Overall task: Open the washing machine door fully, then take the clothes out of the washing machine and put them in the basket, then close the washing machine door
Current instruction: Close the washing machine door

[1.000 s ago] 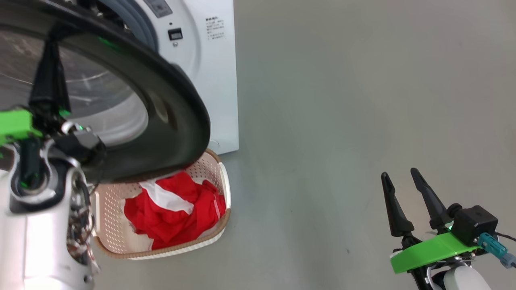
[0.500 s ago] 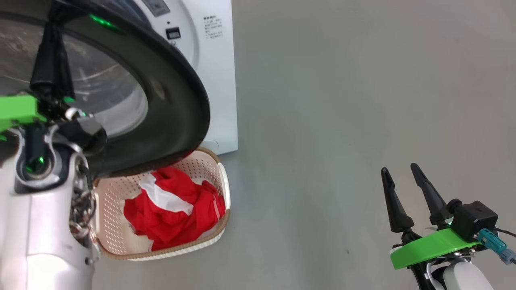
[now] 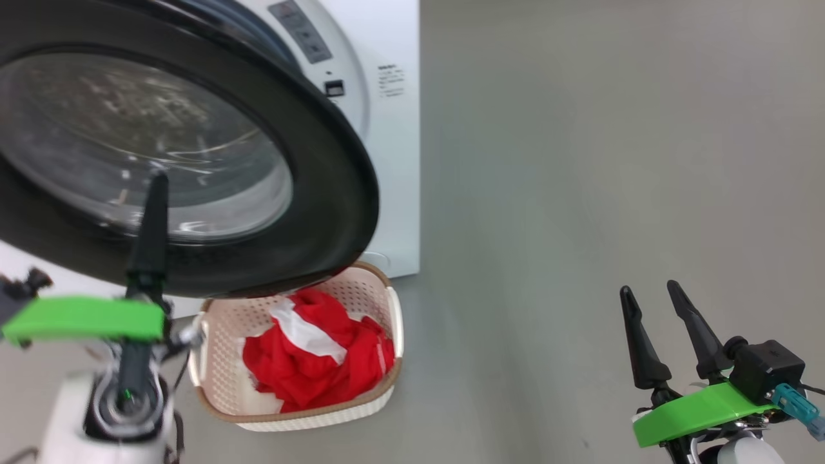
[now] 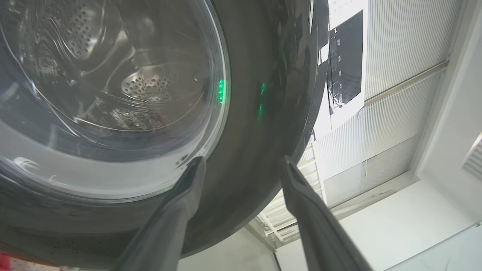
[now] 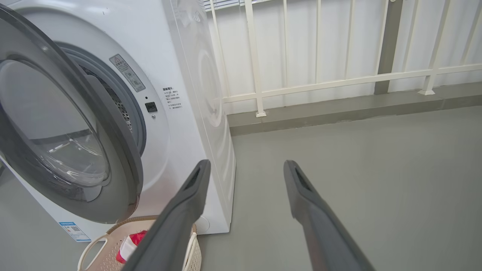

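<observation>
The washing machine door [image 3: 335,167] stands partly open, its black rim and glass window facing me above the basket [image 3: 222,361]. The clothes [image 3: 316,367], red with a white panel, lie bunched in the basket. My left gripper [image 3: 156,177] points up at the door's lower rim. In the left wrist view it [image 4: 243,161] is open, its fingers [image 4: 177,210] close before the rim with nothing between them. Through the door glass [image 4: 113,94] the steel drum shows. My right gripper [image 3: 648,288] is open over bare floor, far from the washing machine [image 3: 393,129].
Grey floor [image 3: 580,161] stretches to the right of the machine. In the right wrist view a white railing [image 5: 320,82] on a low ledge runs behind the machine [image 5: 188,94], and a blue label [image 5: 73,230] sits at its lower corner above the basket [image 5: 101,244].
The head view has shifted. The door has swung nearer to the machine's front and now faces me more squarely. My left gripper sits lower against the door. The right gripper keeps its pose.
</observation>
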You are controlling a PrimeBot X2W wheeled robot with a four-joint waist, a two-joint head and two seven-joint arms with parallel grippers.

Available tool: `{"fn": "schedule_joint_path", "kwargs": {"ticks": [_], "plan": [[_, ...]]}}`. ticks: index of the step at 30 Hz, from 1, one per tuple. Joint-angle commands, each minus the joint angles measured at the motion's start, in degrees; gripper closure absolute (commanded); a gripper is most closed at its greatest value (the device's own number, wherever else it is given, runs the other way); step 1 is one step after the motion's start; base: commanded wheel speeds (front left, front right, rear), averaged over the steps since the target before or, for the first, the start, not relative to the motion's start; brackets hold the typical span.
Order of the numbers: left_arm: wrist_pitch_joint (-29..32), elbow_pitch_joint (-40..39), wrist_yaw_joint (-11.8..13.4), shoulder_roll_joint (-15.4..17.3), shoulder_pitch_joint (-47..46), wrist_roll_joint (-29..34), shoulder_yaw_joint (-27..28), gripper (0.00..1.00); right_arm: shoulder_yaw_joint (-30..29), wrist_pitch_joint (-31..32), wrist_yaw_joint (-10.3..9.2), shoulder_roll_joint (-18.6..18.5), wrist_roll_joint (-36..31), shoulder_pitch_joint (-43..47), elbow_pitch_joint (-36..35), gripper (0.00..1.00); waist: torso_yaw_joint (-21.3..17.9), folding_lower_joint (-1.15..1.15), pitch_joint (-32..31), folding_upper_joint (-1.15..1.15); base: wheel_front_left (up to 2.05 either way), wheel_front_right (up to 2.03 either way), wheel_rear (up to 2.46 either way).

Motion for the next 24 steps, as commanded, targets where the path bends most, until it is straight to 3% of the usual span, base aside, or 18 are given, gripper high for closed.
{"fn": "schedule_joint_path", "kwargs": {"ticks": [1, 8, 13, 17, 18, 20, 21, 24], "plan": [[-1.28, -2.30, -0.67, 2.59, 0.97, 2.59, 0.65, 0.00, 0.88, -0.37, 0.28, -0.22, -0.32, -0.33, -1.77, 0.00, 1.98, 0.00, -1.72, 0.00, 0.00, 0.00, 0.00], [-9.20, -6.76, -0.79, 6.39, 9.65, 14.32, -3.48, 0.00, 0.32, -0.37, 0.28, -0.07, -0.07, 1.08, -2.95, 0.00, 3.77, 0.00, -4.17, 0.00, 0.00, 0.00, 0.00], [-11.85, -8.10, -0.79, 8.55, 15.03, 25.36, -3.18, 0.00, -0.12, -0.37, 0.28, -0.01, -0.18, 1.39, -4.26, 0.00, 4.12, 0.00, -5.10, 0.00, 0.00, 0.00, 0.00], [-12.07, -10.98, -0.62, 6.31, 18.79, 35.32, 1.16, 0.00, -0.70, -0.37, 0.28, 0.02, -0.17, 1.83, -5.37, 0.00, 4.07, 0.00, -5.59, 0.00, 0.00, 0.00, 0.00], [-12.08, -12.95, -0.65, 5.31, 20.96, 41.66, 2.76, 0.00, -0.99, -0.37, 0.28, 0.03, -0.30, 2.08, -6.12, 0.00, 3.99, 0.00, -5.76, 0.00, 0.00, 0.00, 0.00], [-12.08, -13.83, -0.66, 4.81, 21.94, 44.86, 3.45, 0.00, -1.20, -0.37, 0.28, 0.03, -0.32, 2.23, -6.58, 0.00, 3.96, 0.00, -5.80, 0.00, 0.00, 0.00, 0.00], [-12.09, -15.10, -0.70, 3.86, 23.80, 50.76, 4.22, 0.00, -1.54, -0.37, 0.28, 0.03, -0.38, 2.57, -7.46, 0.00, 3.89, 0.00, -5.90, 0.00, 0.00, 0.00, 0.00], [-12.09, -15.47, -0.75, 2.42, 26.10, 57.07, 4.80, 0.00, -2.19, -0.37, 0.28, 0.04, -0.47, 3.12, -8.72, 0.00, 3.75, 0.00, -5.96, 0.00, 0.00, 0.00, 0.00]]}}
